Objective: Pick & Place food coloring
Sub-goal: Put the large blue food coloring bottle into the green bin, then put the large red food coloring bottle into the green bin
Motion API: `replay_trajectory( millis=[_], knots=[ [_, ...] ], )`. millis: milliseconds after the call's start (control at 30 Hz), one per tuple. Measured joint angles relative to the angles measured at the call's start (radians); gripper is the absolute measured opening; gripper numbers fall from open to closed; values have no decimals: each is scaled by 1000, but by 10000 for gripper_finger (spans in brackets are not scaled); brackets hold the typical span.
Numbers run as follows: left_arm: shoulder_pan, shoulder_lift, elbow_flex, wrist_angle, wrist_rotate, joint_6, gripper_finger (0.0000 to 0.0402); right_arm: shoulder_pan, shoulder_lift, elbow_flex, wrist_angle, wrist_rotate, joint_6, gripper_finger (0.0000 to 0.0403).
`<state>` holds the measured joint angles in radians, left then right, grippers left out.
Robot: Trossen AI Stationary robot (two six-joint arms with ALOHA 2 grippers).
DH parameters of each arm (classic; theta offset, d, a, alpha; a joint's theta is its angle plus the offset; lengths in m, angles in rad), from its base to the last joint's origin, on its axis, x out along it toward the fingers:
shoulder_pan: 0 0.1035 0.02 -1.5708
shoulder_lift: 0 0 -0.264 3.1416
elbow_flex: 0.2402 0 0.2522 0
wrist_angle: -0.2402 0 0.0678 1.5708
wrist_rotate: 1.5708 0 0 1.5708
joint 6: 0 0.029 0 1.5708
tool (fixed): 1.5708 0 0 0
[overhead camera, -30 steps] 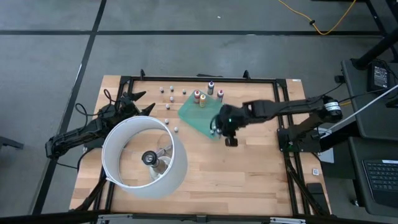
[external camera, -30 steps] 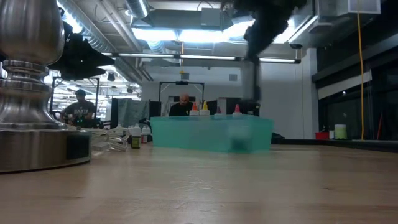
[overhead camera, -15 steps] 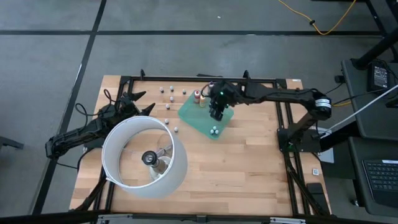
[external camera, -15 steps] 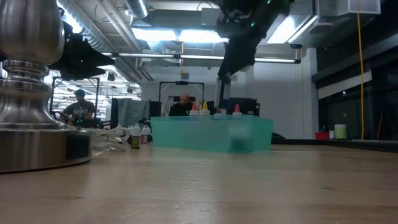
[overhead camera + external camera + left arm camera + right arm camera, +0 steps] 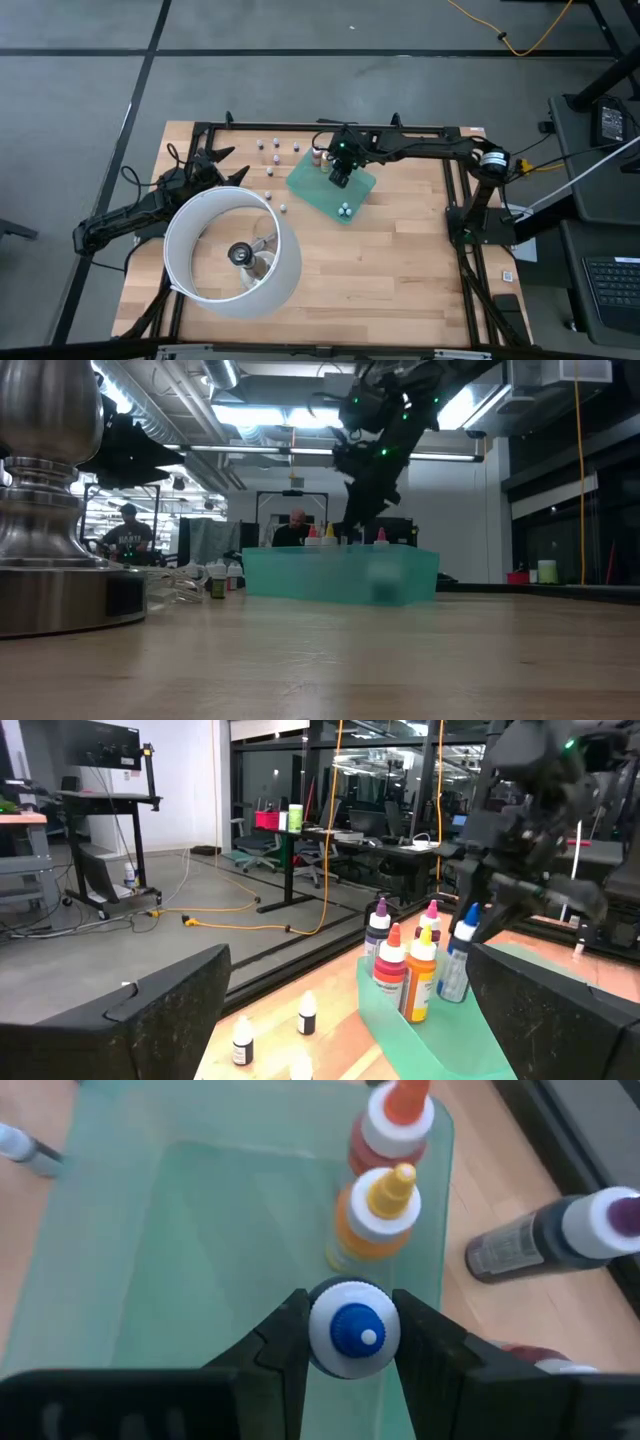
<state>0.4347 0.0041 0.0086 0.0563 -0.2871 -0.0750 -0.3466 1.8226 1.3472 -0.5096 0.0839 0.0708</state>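
My right gripper hangs over the far corner of the green tray, shut on a blue-tipped bottle. An orange bottle and a yellow bottle stand in the tray just beyond it. A dark purple bottle stands on the wood outside the tray. Three tiny pale bottles stand at the tray's near corner. Several more tiny bottles stand on the table at the far left. My left gripper is open and empty beside the lamp. My right gripper pinches the blue-tipped bottle's white cap between its two fingers, one on each side. The fingers come from above, slanting down. The bottle hangs tilted below them beside the yellow bottle; whether its base rests on the tray, I cannot tell.
A big white ring lamp on a metal base fills the table's near left. A pink bottle stands by the tray's far side. Black frame rails run along the table's far and right edges. People sit in the room beyond.
My right gripper has gone from the tray's near right corner toward the table's far edge and left, and has come down over the tray's far corner beside the orange and yellow bottles.
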Motion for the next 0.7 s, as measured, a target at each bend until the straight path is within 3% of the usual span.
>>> replay_trajectory(
  millis=[167, 400, 700],
  knots=[
    [0, 0, 0, 0, 0, 0, 400, -19, 38, -1, 16, -13, 0, 128],
    [0, 0, 0, 0, 0, 0, 400, -22, 43, -1, 17, -18, 2, 176],
    [0, 0, 0, 0, 0, 0, 400, -34, -11, -1, 8, -26, 26, 215]
  ],
)
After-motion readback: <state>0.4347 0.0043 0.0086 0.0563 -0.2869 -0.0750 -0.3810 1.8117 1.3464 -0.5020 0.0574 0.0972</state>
